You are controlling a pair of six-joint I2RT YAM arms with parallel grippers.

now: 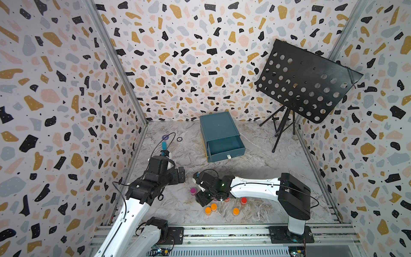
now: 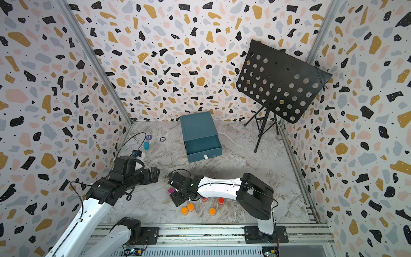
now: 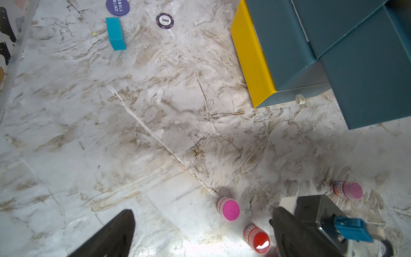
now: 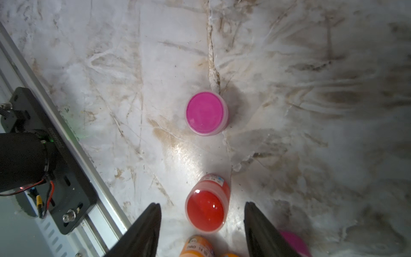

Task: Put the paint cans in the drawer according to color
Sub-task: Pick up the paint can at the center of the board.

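The teal drawer stands at the back, its top tray pulled out and empty. My right gripper is open low over the front of the table. A red can stands between its fingers with gaps on both sides. Beyond that stands a magenta can. An orange can and another magenta can lie under the gripper. Three orange cans and a red can stand nearer the front. My left gripper hovers open and holds nothing.
A cyan block, a poker chip and a dark-blue disc lie at the back left. A black music stand occupies the back right corner. The box's yellow side faces left.
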